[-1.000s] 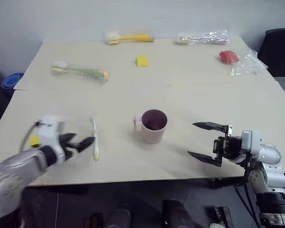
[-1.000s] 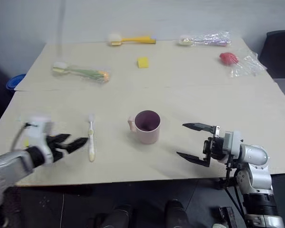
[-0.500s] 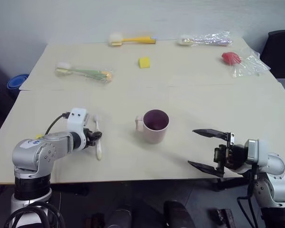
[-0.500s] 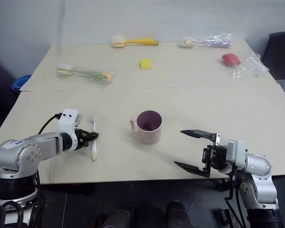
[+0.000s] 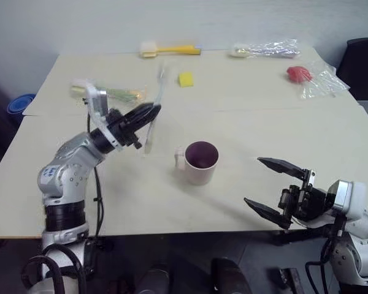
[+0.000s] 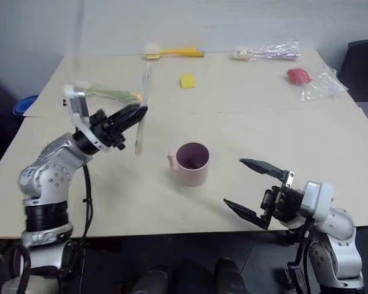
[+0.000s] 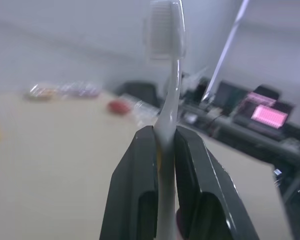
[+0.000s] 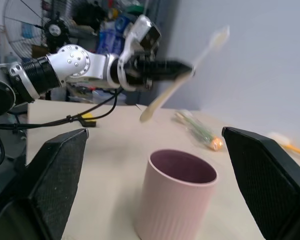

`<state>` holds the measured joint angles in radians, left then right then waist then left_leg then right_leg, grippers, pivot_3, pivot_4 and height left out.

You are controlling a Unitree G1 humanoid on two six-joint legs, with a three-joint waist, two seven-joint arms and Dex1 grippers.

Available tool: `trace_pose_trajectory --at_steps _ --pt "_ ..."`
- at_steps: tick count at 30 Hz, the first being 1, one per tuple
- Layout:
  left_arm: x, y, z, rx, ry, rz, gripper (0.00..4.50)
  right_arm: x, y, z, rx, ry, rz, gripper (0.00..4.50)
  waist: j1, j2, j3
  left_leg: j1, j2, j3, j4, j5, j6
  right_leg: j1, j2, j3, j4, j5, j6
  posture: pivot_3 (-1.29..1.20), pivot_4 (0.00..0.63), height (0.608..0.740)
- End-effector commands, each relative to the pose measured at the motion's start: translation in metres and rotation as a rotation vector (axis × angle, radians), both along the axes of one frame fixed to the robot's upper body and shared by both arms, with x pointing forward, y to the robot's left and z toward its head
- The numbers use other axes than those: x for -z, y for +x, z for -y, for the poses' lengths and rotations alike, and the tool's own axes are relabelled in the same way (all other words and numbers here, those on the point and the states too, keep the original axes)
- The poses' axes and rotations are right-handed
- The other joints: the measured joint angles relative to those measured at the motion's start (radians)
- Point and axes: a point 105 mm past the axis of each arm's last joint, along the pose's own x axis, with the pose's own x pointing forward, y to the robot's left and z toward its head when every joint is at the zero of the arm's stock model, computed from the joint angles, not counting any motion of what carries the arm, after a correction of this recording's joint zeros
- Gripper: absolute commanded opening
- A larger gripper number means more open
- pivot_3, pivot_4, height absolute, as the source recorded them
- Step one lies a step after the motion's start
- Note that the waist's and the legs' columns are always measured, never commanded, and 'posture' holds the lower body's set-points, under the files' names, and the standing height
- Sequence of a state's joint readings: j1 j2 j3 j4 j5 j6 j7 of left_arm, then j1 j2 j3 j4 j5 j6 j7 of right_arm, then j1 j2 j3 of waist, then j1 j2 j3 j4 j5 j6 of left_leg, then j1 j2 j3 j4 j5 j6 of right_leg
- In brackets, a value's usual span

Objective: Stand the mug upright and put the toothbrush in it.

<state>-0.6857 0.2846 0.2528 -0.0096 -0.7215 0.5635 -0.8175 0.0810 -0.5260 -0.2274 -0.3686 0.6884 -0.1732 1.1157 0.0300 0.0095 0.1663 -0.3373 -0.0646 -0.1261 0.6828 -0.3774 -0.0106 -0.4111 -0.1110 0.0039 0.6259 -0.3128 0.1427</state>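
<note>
Left gripper holds toothbrush above table; mug stands upright.

The left fingers are clamped on the toothbrush handle, bristle head up, raised clear of the table and to the left of the mug. The mug sits mouth up near the table's middle, handle toward the left arm. The right gripper hovers near the front edge, right of the mug, jaws spread wide and empty.

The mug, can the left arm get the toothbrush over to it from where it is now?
Probably yes. The left claw is shut on the toothbrush, lifted off the table. The mug stands upright with its mouth open, and nothing lies between them. The right claw waits open, off to the mug's other side.
</note>
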Motion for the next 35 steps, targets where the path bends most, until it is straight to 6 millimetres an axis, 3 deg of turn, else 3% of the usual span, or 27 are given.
trace_pose_trajectory --at_steps 1,6,11,15,16,21,26,27,30,32,35 --pt "-0.010 -0.001 0.044 0.152 -0.051 0.147 0.18 -0.012 -0.002 0.002 0.070 -0.001 0.072 4.50 0.002 -0.002 0.001 0.000 -0.001 0.000 0.000 0.000 0.001 0.001 0.000 0.000 -0.001 0.001 0.001 0.00 0.150 0.740" --pt "0.026 0.009 0.085 0.210 -0.009 0.158 0.18 -0.013 -0.001 0.000 0.112 -0.017 0.082 4.50 -0.010 -0.004 0.002 0.000 -0.007 0.002 -0.002 0.000 0.003 -0.001 -0.001 0.001 -0.002 0.001 0.002 0.00 0.150 0.740" --pt "0.045 0.011 0.090 0.166 0.017 0.194 1.66 -0.014 -0.002 0.004 0.162 -0.024 0.103 4.50 -0.011 -0.005 0.003 0.001 -0.007 0.002 -0.003 0.000 0.004 -0.004 -0.001 0.001 -0.001 0.001 0.002 0.00 0.150 0.740" --pt "0.036 0.002 0.075 0.162 0.003 0.233 2.88 -0.004 -0.007 0.014 0.191 -0.037 0.092 4.50 -0.006 -0.006 0.004 0.001 -0.007 0.001 -0.002 0.000 0.004 -0.004 -0.002 0.002 -0.001 0.001 0.003 0.00 0.150 0.740" --pt "0.032 0.001 0.069 0.150 0.000 0.231 3.23 -0.002 -0.007 0.017 0.196 -0.039 0.087 4.50 -0.006 -0.006 0.004 0.000 -0.007 0.001 -0.002 -0.001 0.004 -0.004 -0.002 0.002 -0.001 0.001 0.003 0.00 0.150 0.740" --pt "0.036 0.001 0.024 0.005 0.139 0.245 3.23 0.013 -0.002 0.029 0.180 -0.080 0.041 4.50 -0.008 -0.007 0.004 0.001 -0.004 0.001 -0.001 -0.001 0.004 -0.003 -0.002 0.002 0.000 0.002 0.003 0.00 0.150 0.740" --pt "0.082 -0.008 -0.043 -0.196 0.584 0.268 3.23 0.028 0.006 0.042 0.089 -0.150 -0.063 4.50 -0.021 -0.007 0.004 0.003 -0.003 0.000 -0.003 -0.001 0.004 -0.003 -0.001 0.003 -0.001 0.002 0.003 0.00 0.150 0.740" --pt "0.096 -0.016 -0.066 -0.231 0.677 0.245 3.23 0.034 0.011 0.046 0.071 -0.183 -0.084 4.50 -0.026 -0.007 0.004 0.003 -0.002 0.000 -0.003 -0.001 0.004 -0.004 0.000 0.003 -0.001 0.002 0.003 0.00 0.150 0.740" --pt "0.111 -0.036 -0.105 -0.315 0.784 0.208 3.23 0.047 0.020 0.053 0.034 -0.243 -0.122 4.50 -0.030 -0.007 0.005 0.002 -0.003 -0.001 -0.005 -0.001 0.004 -0.003 -0.002 0.003 -0.002 0.002 0.003 0.00 0.150 0.740" --pt "0.115 -0.045 -0.122 -0.401 0.777 0.159 3.23 0.050 0.028 0.059 0.028 -0.254 -0.137 4.50 -0.024 -0.006 0.005 0.002 -0.003 -0.001 -0.004 -0.002 0.005 -0.003 -0.003 0.003 -0.004 0.001 0.003 0.00 0.150 0.740" --pt "0.123 -0.061 -0.128 -0.409 0.802 0.136 3.23 0.052 0.033 0.063 0.011 -0.264 -0.148 4.50 -0.014 -0.006 0.006 0.002 -0.004 -0.002 -0.003 -0.002 0.005 -0.002 -0.004 0.002 -0.004 0.002 0.003 0.00 0.150 0.740"
